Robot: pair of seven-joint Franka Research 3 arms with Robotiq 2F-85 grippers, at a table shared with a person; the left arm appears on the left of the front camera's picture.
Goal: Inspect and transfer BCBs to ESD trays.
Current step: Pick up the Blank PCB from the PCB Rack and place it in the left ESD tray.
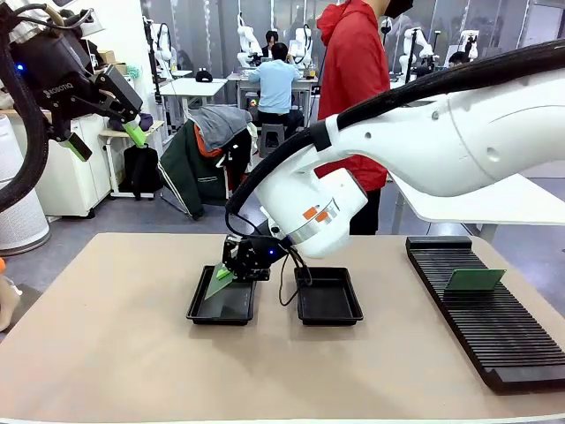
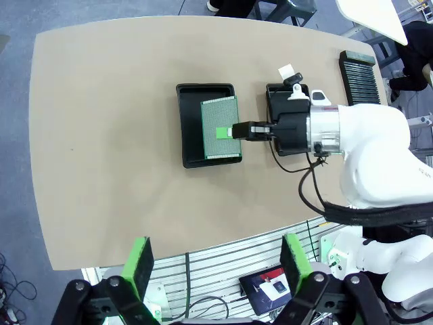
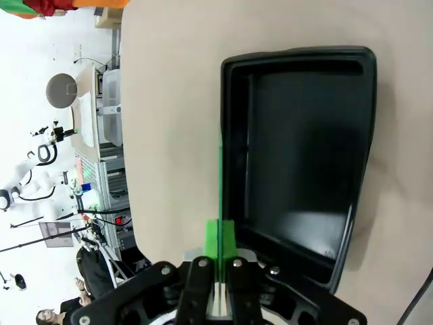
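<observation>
Lowering a board into place looks like the step in hand. The right claw (image 1: 228, 272) is clamped on one edge of a BCB (image 1: 217, 283) and holds it tilted over the ESD tray (image 1: 196, 311) just beneath its fingertips. Next, I judge, the board needs levelling onto the tray floor before the jaws part. The left claw (image 1: 108, 140) hangs wide open, empty, well apart.

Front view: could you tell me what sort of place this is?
Probably a robotics lab: a white robot arm holds a green circuit board at a black tray, beside a slotted rack, and people work at benches behind.
</observation>
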